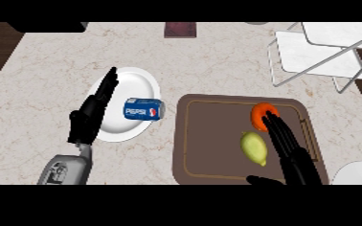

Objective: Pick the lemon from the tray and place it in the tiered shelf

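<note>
Your right hand [291,148] comes in from the lower right of the frame and lies over the brown tray [212,139], fingers straight and slightly spread, closed on nothing. Its fingertips reach the lower edge of an orange round fruit [263,112] in the tray's upper right part; whether they touch it cannot be told from this view. Its thumb points left along the tray's lower edge.

The lemon [254,148] lies on the tray floor, just left of your right hand's fingers and below the orange fruit. It is yellow-green, long axis running roughly up and down the frame. It appears to lie beside the fingers, not within them.

The tiered shelf [318,52] stands at the upper right of the frame: white panels on a thin grey frame, well apart from the tray.

Your left hand [92,115] shows at the left of the frame, fingers straight and together, pointing toward the upper part of the frame, held over the left edge of a white plate [138,81]. It holds nothing.

A blue Pepsi can [143,109] lies on its side at the plate's right rim, between the plate and the tray.

The bench [212,62] is pale marbled stone. A small dark red block [180,29] sits at its upper edge, centre of frame.
</note>
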{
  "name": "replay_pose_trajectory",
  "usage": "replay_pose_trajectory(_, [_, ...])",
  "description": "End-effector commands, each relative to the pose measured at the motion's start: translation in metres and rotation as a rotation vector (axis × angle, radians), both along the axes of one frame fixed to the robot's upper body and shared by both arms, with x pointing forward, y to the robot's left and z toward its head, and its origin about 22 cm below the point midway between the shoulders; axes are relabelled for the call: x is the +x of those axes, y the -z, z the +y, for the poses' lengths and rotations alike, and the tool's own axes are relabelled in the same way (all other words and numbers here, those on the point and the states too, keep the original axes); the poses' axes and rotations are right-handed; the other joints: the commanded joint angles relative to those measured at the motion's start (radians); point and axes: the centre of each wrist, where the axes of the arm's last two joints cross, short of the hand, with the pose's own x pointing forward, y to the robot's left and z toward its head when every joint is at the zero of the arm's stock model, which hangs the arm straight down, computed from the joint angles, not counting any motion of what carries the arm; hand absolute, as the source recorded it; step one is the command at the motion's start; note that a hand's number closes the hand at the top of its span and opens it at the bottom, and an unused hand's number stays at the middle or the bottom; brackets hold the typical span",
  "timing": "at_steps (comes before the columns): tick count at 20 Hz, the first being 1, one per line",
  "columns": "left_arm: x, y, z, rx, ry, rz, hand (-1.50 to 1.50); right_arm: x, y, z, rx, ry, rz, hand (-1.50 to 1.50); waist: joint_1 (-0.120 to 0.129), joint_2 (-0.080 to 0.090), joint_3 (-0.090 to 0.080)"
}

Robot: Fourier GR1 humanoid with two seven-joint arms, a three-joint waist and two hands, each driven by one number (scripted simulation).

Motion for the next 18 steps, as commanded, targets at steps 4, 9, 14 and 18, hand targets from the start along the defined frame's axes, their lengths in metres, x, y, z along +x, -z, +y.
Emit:
replay_pose_trajectory(4, [-0.007,0.002,-0.003,-0.009,0.006,0.007,0.0,0.029,0.017,-0.003,-0.018,-0.022,0.016,-1.5,0.003,0.001,0.0])
replay_pose_trajectory(9, [0.009,-0.008,0.003,-0.013,-0.001,-0.012,0.0,0.02,0.019,0.017,-0.075,-0.04,0.037,1.5,0.001,0.001,0.0])
replay_pose_trajectory(14, [0.01,0.005,0.013,-0.006,0.009,-0.002,0.0,0.005,0.027,0.011,-0.182,-0.05,-0.028,1.5,-0.003,0.001,0.0])
replay_pose_trajectory(18, [0.004,-0.005,0.0,-0.01,0.006,-0.002,0.0,0.027,0.019,-0.018,-0.127,-0.033,-0.073,1.5,0.002,0.001,0.001])
